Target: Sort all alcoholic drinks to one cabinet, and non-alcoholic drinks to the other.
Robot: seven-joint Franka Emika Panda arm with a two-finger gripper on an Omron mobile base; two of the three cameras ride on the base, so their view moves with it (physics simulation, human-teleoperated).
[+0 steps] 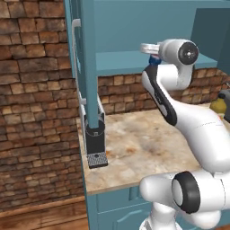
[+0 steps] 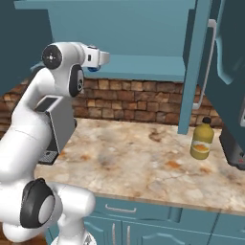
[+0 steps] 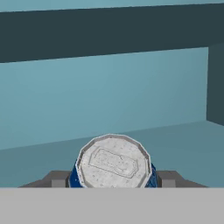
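Note:
My gripper (image 3: 113,180) is shut on the blue soda can (image 3: 113,162). Its silver lid faces the camera between the two dark fingers (image 3: 57,178). In the left base view the gripper (image 1: 152,50) is raised at the front of the open upper cabinet's shelf (image 1: 126,62), with a bit of the blue can (image 1: 155,59) showing under the hand. In the right base view the gripper (image 2: 99,59) has a sliver of the can (image 2: 93,68) under it. The yellow-orange juice bottle (image 2: 202,139) stands upright on the counter at the right, also seen at the edge (image 1: 219,104). The green bottle is out of view.
A teal cabinet door (image 1: 85,63) hangs open at the left, another (image 2: 194,67) at the right. A dark coffee machine (image 1: 96,141) stands on the marble counter (image 2: 139,153) by the left door. The cabinet's floor (image 3: 175,144) lies ahead of the can.

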